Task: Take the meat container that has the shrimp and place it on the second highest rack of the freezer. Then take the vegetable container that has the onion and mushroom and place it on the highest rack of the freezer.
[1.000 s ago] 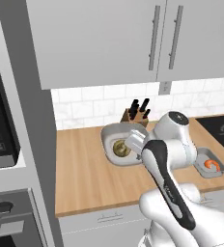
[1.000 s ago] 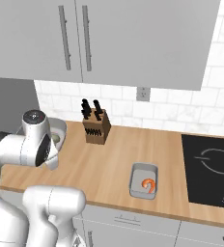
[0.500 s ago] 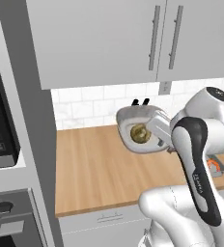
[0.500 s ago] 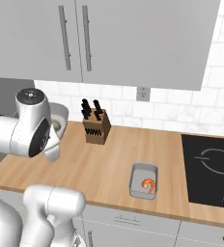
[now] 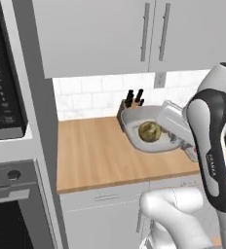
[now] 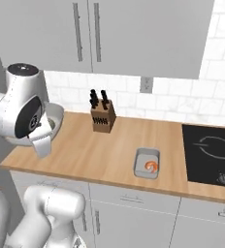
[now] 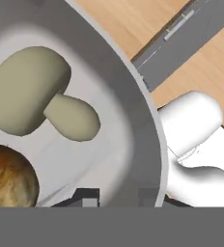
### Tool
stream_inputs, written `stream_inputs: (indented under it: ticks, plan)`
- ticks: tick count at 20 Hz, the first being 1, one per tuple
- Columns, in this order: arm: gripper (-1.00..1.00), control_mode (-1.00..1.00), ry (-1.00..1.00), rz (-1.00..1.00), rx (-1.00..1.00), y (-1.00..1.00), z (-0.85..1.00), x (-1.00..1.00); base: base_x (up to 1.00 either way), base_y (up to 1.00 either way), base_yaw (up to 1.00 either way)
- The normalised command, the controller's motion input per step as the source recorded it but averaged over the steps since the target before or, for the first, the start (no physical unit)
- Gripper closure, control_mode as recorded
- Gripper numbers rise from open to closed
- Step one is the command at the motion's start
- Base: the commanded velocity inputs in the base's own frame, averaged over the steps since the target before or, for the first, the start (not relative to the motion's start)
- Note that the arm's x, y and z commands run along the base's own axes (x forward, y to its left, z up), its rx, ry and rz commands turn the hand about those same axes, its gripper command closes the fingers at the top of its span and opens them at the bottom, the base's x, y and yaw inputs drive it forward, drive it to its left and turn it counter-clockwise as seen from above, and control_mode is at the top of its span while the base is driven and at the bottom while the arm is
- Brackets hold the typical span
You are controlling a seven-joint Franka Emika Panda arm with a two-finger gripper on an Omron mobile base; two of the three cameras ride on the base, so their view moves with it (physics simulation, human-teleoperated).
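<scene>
Your tool [image 7: 116, 195] grips the rim of the container [image 5: 134, 119] (onion [image 5: 150, 130] and mushroom [image 7: 36, 96] inside), lifted above the tabletop [image 5: 95, 151].

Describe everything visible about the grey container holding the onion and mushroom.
The shallow grey container with rounded corners looks like smooth plastic with a thin rim. It is lifted off the wooden counter, roughly level, in front of the knife block. Inside lie a round yellow-brown onion and a pale capped mushroom on its side. The end effector is shut on its rim.
</scene>
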Motion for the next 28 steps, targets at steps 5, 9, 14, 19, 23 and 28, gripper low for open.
stream_inputs:
  ticks: [5, 9, 14, 19, 23, 28]
  plan:
    - [1.0, 1.0, 0.0, 0.0, 0.0, 0.0, 0.0, 0.0, -1.0, 0.66, 0.38]
    - [1.0, 1.0, 0.0, 0.0, 0.0, 0.0, 0.0, 0.0, -0.69, 1.0, 0.63]
    - [1.0, 1.0, 0.0, 0.0, 0.0, 0.0, 0.0, 0.0, -0.05, 1.0, 0.49]
    - [1.0, 1.0, 0.0, 0.0, 0.0, 0.0, 0.0, 0.0, 0.61, 1.0, 0.19]
    - [1.0, 1.0, 0.0, 0.0, 0.0, 0.0, 0.0, 0.0, 0.77, 1.0, 0.01]
    - [1.0, 1.0, 0.0, 0.0, 0.0, 0.0, 0.0, 0.0, 0.44, 1.0, -0.03]
